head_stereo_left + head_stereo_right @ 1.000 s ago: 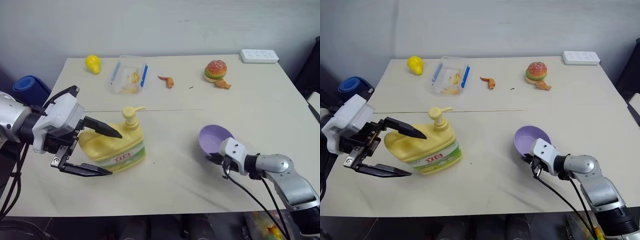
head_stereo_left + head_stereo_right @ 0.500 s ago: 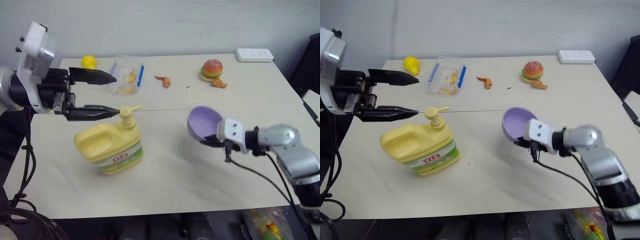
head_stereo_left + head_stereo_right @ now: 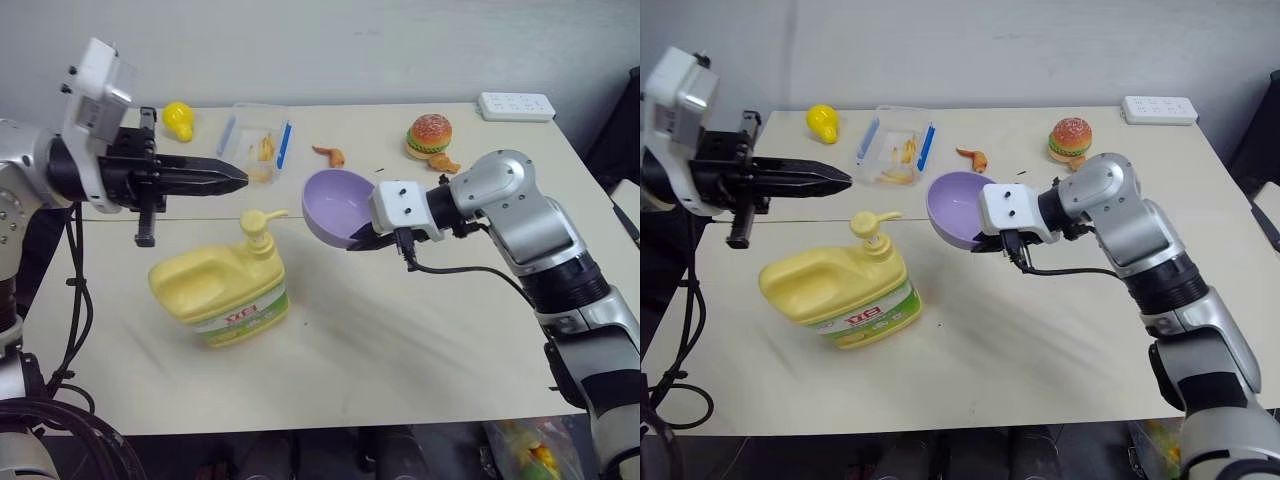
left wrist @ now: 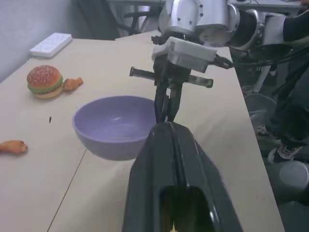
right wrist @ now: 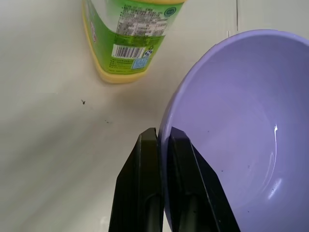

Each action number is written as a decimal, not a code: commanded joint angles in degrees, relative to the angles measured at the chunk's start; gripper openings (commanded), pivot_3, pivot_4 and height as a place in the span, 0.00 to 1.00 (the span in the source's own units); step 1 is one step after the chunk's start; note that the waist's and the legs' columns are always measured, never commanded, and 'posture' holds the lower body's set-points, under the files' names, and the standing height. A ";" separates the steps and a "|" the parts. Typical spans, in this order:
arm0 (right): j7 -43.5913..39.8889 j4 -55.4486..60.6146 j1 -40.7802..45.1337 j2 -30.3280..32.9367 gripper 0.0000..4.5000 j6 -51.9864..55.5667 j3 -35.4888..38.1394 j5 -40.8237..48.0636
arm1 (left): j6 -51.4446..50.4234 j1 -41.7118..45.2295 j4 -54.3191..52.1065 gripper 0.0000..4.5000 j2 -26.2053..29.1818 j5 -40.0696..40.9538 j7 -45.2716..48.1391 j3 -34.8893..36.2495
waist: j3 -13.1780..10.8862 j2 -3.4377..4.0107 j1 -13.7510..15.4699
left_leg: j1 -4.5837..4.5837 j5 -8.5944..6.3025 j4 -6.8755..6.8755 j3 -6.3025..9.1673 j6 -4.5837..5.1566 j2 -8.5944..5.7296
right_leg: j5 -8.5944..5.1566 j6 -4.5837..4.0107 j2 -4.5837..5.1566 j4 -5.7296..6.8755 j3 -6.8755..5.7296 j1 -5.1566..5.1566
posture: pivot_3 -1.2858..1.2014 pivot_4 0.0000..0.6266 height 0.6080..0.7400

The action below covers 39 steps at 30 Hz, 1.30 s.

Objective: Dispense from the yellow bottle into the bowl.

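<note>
The yellow bottle [image 3: 222,292] stands on the table, its pump nozzle [image 3: 265,217] pointing right. My left gripper [image 3: 240,178] is shut with nothing in it. It hovers level just above and behind the pump head, clear of it. My right gripper [image 5: 163,133] is shut on the rim of the lavender bowl [image 3: 336,203]. It holds the bowl tilted in the air just right of the nozzle. In the left wrist view the bowl [image 4: 114,126] sits beyond my shut left fingertips [image 4: 166,129].
Along the table's far side are a yellow pear toy [image 3: 180,118], a clear container with blue clips [image 3: 256,146], a small orange toy [image 3: 329,156], a toy burger [image 3: 431,132] and a white power strip [image 3: 517,105]. Bare table lies in front of the bottle.
My left gripper rose from around the bottle to above the pump and shut. My right gripper lifted the bowl off the table and carried it left, up to the nozzle.
</note>
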<state>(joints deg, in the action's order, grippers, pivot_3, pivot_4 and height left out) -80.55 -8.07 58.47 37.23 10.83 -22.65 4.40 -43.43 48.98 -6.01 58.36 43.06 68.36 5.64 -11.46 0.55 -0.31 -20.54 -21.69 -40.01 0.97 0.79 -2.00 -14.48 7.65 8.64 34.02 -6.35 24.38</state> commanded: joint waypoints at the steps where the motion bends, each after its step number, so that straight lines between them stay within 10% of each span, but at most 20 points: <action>1: -2.17 -0.91 3.88 -0.89 0.00 -3.08 0.41 -0.46 | 1.94 0.44 -1.23 0.01 0.41 -2.45 0.69 -0.43 | 0.00 0.00 -0.16 | -0.02 0.00 0.00 -0.01 0.00 0.00 | 0.00 -0.01 0.00 0.04 0.01 0.04 | 0.52 0.24 1.00; 39: -10.99 -2.71 13.46 -6.15 0.00 -7.54 -1.27 -0.62 | 4.16 -3.55 -4.86 0.01 2.90 -5.38 6.12 -0.21 | 0.00 0.00 -1.41 | -0.03 0.00 -0.19 -0.08 -0.01 0.05 | 0.06 -0.10 -0.02 0.42 0.24 0.25 | 0.52 0.24 1.00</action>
<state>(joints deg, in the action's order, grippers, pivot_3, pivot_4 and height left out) -88.44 -13.28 70.90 30.86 3.65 -24.49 2.27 -39.89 44.45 -10.55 60.73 37.81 74.22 4.43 -11.46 0.55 -1.72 -20.57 -21.69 -40.20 0.89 0.78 -1.95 -14.42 7.55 8.61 34.44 -6.11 24.63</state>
